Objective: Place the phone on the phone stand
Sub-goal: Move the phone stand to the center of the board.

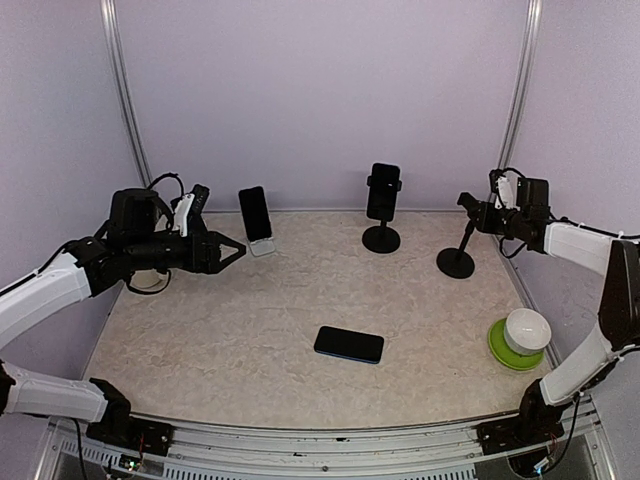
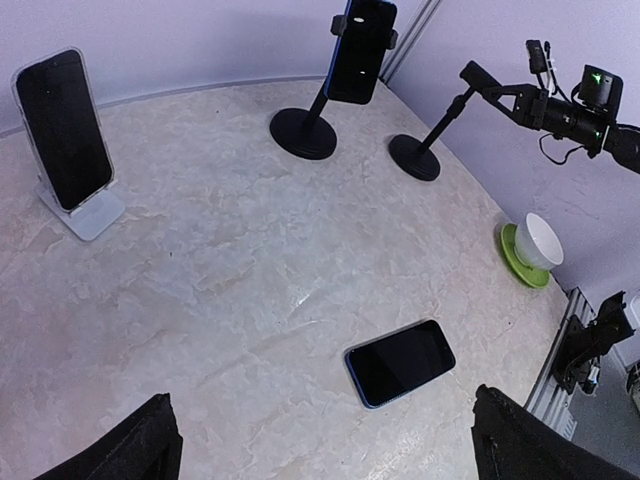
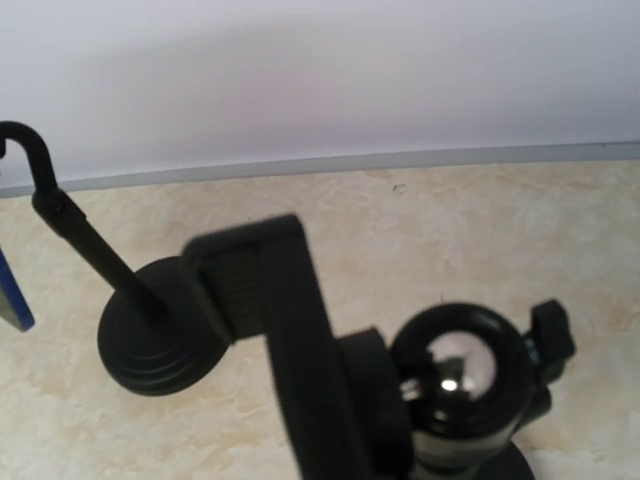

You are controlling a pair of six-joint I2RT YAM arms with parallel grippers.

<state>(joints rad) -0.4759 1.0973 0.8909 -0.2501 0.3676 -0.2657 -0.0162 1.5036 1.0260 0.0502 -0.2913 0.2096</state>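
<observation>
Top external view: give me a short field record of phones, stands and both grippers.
loose phone: flat on the table, mid-front, untouched
empty stand: black, back right, no phone
right gripper: at the empty stand's head, grip unclear
left gripper: open, empty, over the table's left side
white stand: holds a phone
middle black stand: holds a phone
cup: on green saucer, right edge

Open tabletop [image 1: 200, 330] all round phone [image 1: 349, 344]
</observation>
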